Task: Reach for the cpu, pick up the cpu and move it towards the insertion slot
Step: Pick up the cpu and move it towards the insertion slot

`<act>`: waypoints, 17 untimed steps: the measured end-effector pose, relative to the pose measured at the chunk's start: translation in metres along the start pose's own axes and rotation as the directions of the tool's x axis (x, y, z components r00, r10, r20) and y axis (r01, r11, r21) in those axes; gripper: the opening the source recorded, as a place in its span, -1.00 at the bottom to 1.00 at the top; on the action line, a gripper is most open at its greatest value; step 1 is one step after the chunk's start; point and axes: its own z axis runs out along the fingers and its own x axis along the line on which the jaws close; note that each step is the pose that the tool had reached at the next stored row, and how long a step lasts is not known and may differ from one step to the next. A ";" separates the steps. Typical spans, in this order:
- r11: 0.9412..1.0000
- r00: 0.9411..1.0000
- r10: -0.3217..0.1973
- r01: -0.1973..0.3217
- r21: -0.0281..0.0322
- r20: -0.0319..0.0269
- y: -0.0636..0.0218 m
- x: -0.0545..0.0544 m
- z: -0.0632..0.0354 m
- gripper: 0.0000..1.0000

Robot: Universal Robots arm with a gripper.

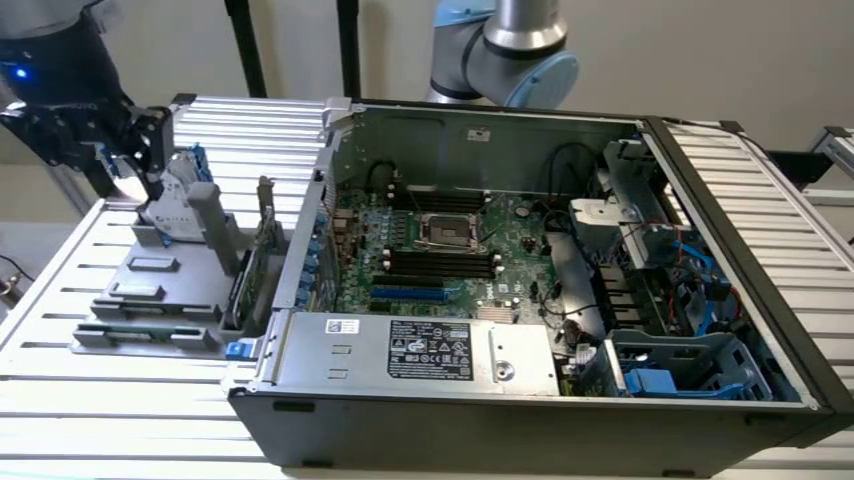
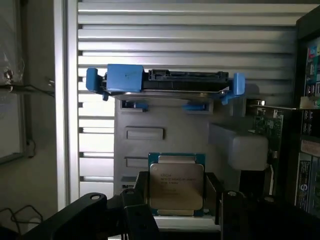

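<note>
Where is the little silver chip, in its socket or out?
Out. The cpu is held between the fingers near the hard drive, while the insertion slot shows its dark centre bare.

**Clearances: parts rack to open computer case**

Over the socket [image 1: 450,232]: open from above, with low memory slots [image 1: 434,262] alongside.
In the way: an upright hard drive [image 1: 174,208] just beside the gripper [image 1: 124,180], which is clamped on the chip [image 2: 176,187]; an upright card [image 1: 256,262]; the case wall [image 1: 324,190].
Cables [image 1: 587,165] crowd the exterior view's right.
</note>
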 end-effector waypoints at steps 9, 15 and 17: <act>1.000 1.000 -0.006 0.006 -0.023 0.000 0.0003 -0.037 -0.0323 0.09; 0.999 1.000 -0.006 0.006 -0.041 0.000 0.0004 -0.064 -0.0418 0.09; 0.999 1.000 -0.007 0.007 -0.046 0.000 0.0004 -0.073 -0.0447 0.09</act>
